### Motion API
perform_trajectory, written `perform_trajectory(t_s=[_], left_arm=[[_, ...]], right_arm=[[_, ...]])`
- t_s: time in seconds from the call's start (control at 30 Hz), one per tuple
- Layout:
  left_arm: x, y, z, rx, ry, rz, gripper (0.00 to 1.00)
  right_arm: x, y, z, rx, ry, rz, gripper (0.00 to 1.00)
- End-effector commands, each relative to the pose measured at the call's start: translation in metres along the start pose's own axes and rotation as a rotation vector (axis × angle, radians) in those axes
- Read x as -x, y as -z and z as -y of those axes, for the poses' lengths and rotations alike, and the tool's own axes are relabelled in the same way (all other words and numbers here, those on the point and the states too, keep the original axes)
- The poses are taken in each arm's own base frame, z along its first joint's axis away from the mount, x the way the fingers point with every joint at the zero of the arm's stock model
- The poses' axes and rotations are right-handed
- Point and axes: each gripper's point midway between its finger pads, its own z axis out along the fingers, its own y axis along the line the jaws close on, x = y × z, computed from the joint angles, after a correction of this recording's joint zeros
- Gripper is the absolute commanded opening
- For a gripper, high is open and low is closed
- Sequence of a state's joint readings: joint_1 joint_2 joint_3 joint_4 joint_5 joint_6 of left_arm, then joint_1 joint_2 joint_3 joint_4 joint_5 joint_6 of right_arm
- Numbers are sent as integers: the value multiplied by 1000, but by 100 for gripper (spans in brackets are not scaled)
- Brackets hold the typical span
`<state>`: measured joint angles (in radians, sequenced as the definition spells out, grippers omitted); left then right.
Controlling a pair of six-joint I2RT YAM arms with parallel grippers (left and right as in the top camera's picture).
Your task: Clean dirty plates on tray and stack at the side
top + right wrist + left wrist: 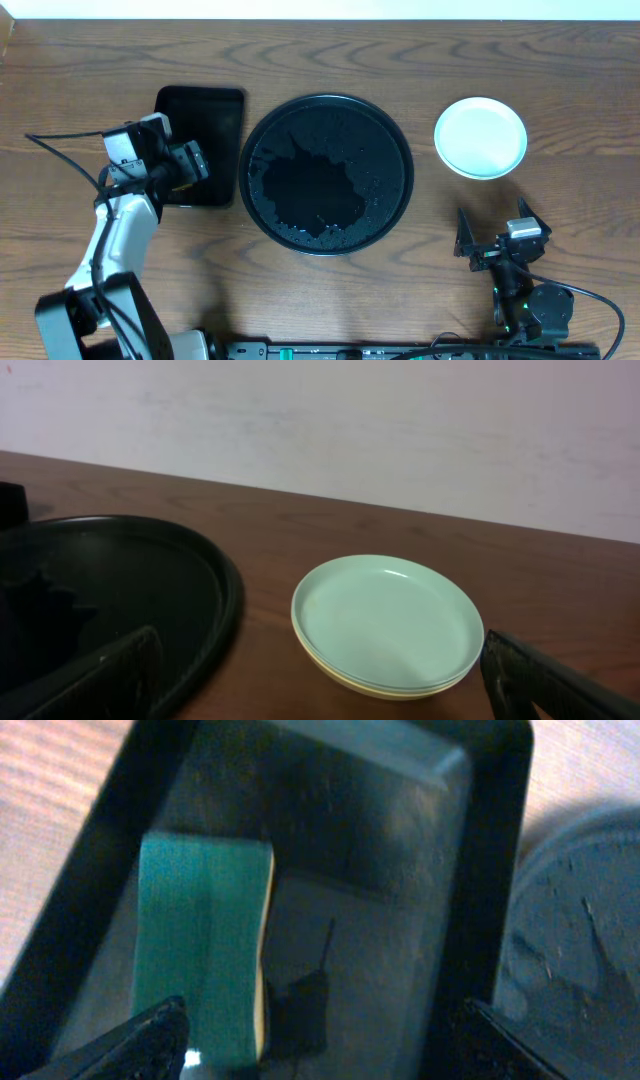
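Note:
The plates (480, 137) sit stacked on the table at the right, off the tray. In the right wrist view the plates (385, 620) show a mint-green one on top and a pale yellow rim at the bottom. The round black tray (300, 180) lies in the middle, wet and glossy, with no plate on it. My right gripper (491, 212) is open near the front edge, just short of the stack, holding nothing. My left gripper (197, 162) hangs open over the rectangular tray, with a green sponge (205, 950) lying flat by its left finger (150, 1040).
A small rectangular black tray (205, 110) lies left of the round tray and holds the sponge. The round tray's rim (580, 920) shows at the right of the left wrist view. A pale wall stands behind the table's far edge.

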<state>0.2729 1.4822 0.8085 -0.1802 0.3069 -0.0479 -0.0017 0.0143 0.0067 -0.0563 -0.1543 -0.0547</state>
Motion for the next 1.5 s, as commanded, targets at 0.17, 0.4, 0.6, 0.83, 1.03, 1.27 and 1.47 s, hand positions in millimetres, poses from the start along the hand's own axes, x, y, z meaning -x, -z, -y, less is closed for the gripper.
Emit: perform_trajectory(t_s=[0.17, 0.4, 0.6, 0.83, 1.03, 1.27, 1.47], left_arm=[[40, 110, 36, -32, -89, 277, 85], [53, 207, 88, -139, -219, 571, 85], [17, 249, 128, -273, -320, 622, 85], [-25, 250, 122, -300, -337, 620, 85], [-56, 220, 108, -299, -330, 605, 85], [-34, 229, 116, -387, -303, 873, 85], [-8, 276, 113, -453, -203, 1223, 85]], right_arm=[[0, 1, 2, -5, -17, 4, 99], [0, 1, 2, -6, -16, 4, 99], [0, 1, 2, -5, -17, 4, 99], [0, 1, 2, -5, -17, 4, 99], [0, 1, 2, -5, -17, 4, 99], [0, 1, 2, -5, -17, 4, 99], [0, 1, 2, -5, -17, 3, 99]])
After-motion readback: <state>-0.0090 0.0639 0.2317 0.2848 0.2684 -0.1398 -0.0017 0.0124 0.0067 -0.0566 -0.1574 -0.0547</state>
